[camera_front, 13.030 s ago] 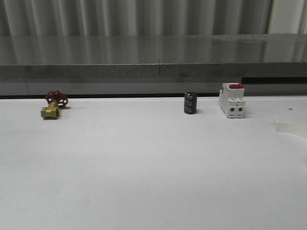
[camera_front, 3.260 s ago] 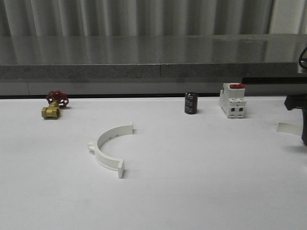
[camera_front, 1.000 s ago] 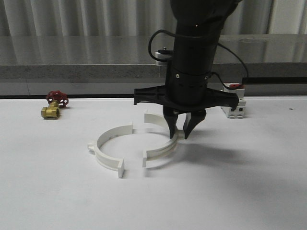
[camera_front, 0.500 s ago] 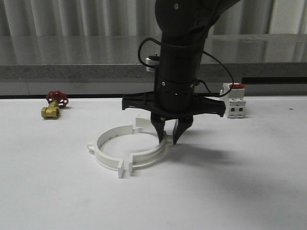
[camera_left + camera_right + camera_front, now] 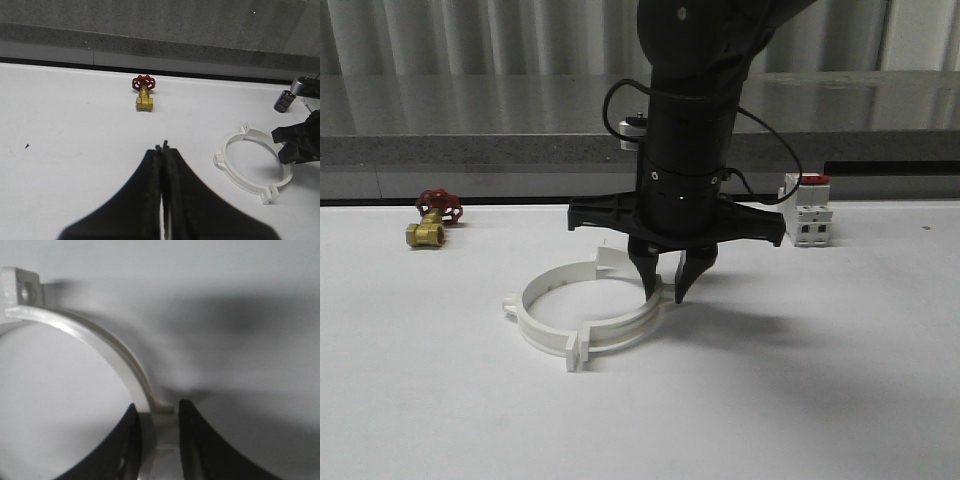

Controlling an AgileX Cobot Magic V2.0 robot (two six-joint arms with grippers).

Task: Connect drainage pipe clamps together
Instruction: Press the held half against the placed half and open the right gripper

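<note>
Two white half-ring drainage pipe clamps lie on the white table as a ring. The left half [image 5: 525, 318] has a small ear on its outside. My right gripper [image 5: 663, 290] points straight down, shut on the wall of the right half [image 5: 630, 328]. In the right wrist view this half [image 5: 100, 337] curves away from the fingers to a flange with a hole [image 5: 22, 287]. The front flanges [image 5: 575, 352] touch or nearly touch. The left wrist view has the ring [image 5: 237, 179] off to one side of my left gripper [image 5: 161, 148], which is shut on nothing above bare table.
A brass valve with a red handwheel [image 5: 432, 220] sits at the back left. A white breaker with a red top [image 5: 807, 210] stands at the back right, and a black cylinder [image 5: 283, 100] next to it. A grey ledge [image 5: 470, 150] runs behind the table.
My right gripper has slid the right half leftward over the table. The gap at the front flanges has closed and the two halves now form a ring.
</note>
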